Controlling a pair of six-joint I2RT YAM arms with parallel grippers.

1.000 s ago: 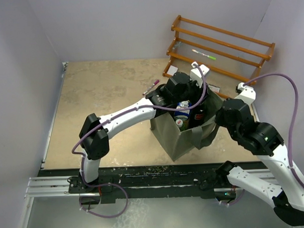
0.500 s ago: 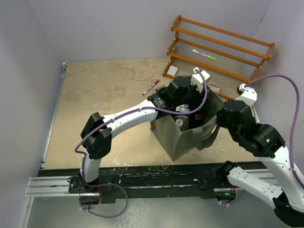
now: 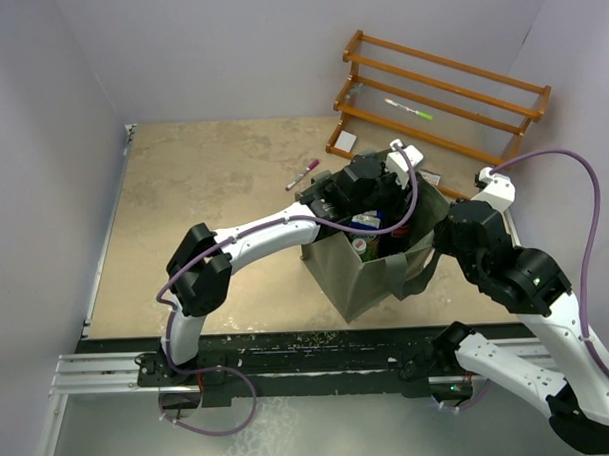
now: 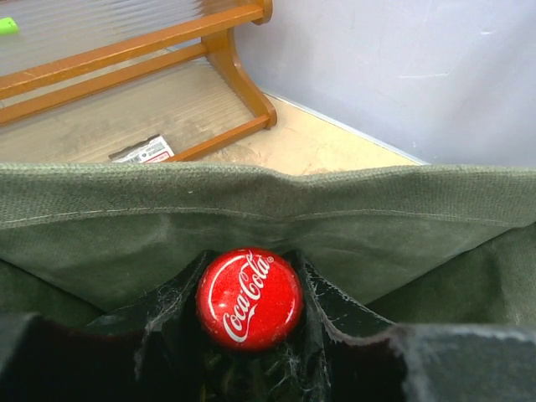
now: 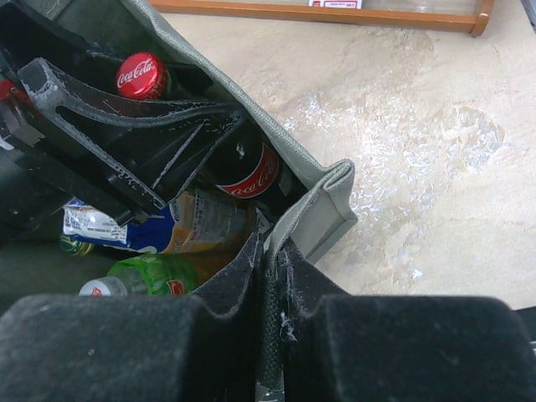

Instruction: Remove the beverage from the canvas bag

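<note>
The grey-green canvas bag (image 3: 358, 278) stands open at mid-table. Inside it are a cola bottle with a red cap (image 4: 249, 298), a blue-labelled bottle (image 5: 142, 230) and a green bottle (image 5: 151, 276). My left gripper (image 3: 377, 203) is down inside the bag's mouth. In the left wrist view its fingertips (image 4: 322, 306) press against both sides of the red cap, in front of the bag's far wall (image 4: 251, 205). The cap (image 5: 141, 74) also shows in the right wrist view. My right gripper (image 5: 270, 251) is shut on the bag's near right rim (image 5: 322, 209).
A wooden rack (image 3: 440, 93) with a green pen (image 3: 408, 109) stands at the back right, close behind the bag. A pink marker (image 3: 303, 173) and a small white card (image 3: 347, 140) lie on the table near the bag's far side.
My left gripper has sunk from above the bag's mouth down into it, hiding more of the bottles. The right arm and the bag have stayed put.
</note>
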